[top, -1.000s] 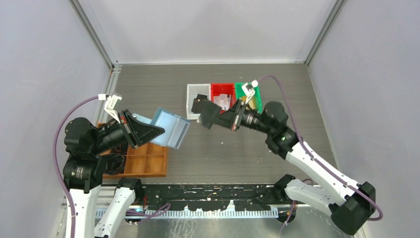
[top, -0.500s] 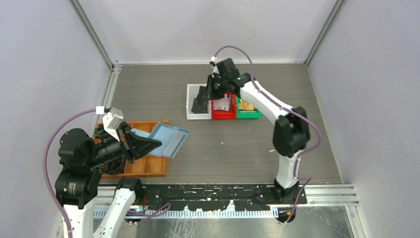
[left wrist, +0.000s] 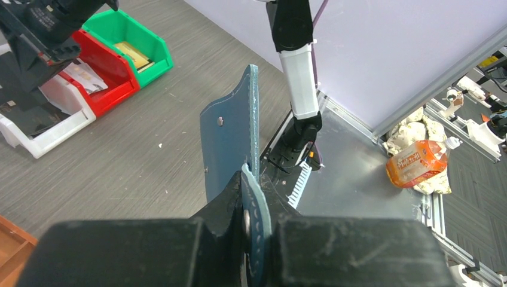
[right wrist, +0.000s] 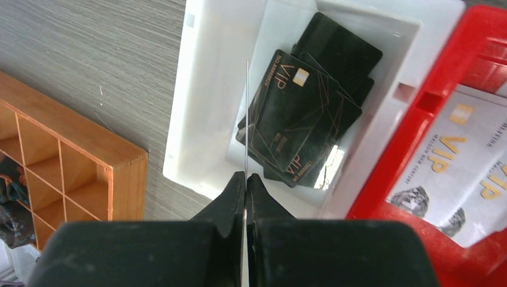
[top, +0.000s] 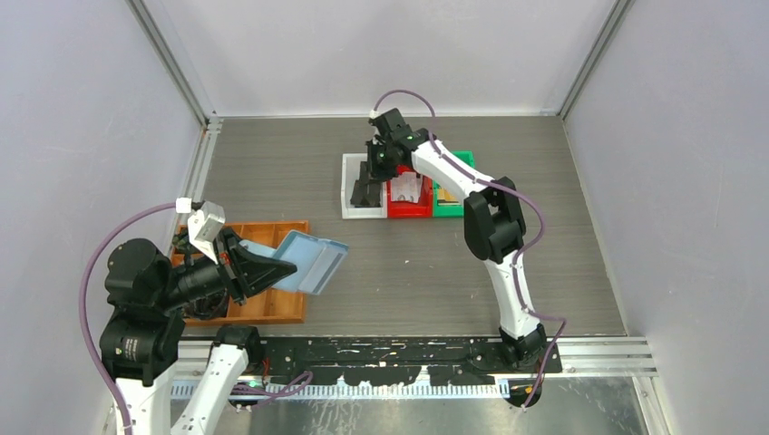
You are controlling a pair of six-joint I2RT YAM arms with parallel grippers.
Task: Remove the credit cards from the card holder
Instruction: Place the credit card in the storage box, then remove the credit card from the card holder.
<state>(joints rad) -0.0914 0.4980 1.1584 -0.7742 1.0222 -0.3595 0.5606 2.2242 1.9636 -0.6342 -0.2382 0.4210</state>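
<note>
My left gripper (top: 274,268) is shut on the teal-blue card holder (top: 311,260) and holds it open above the table at the front left. In the left wrist view the card holder (left wrist: 230,137) stands edge-on, pinched between the fingertips of that gripper (left wrist: 254,182). My right gripper (top: 367,184) hangs over the white bin (top: 348,201) at the back. In the right wrist view it (right wrist: 246,177) is shut on a thin card (right wrist: 247,113) seen edge-on. Several black credit cards (right wrist: 308,107) lie in the white bin (right wrist: 203,89) below it.
A red bin (top: 410,210) with pale VIP cards (right wrist: 454,158) and a green bin (top: 461,208) stand right of the white one. A brown wooden compartment tray (top: 272,308) lies under my left arm, and shows in the right wrist view (right wrist: 66,149).
My right arm swung from the table's middle to the back with a card and now holds it over the white bin. My left arm drew the card holder down and nearer.
</note>
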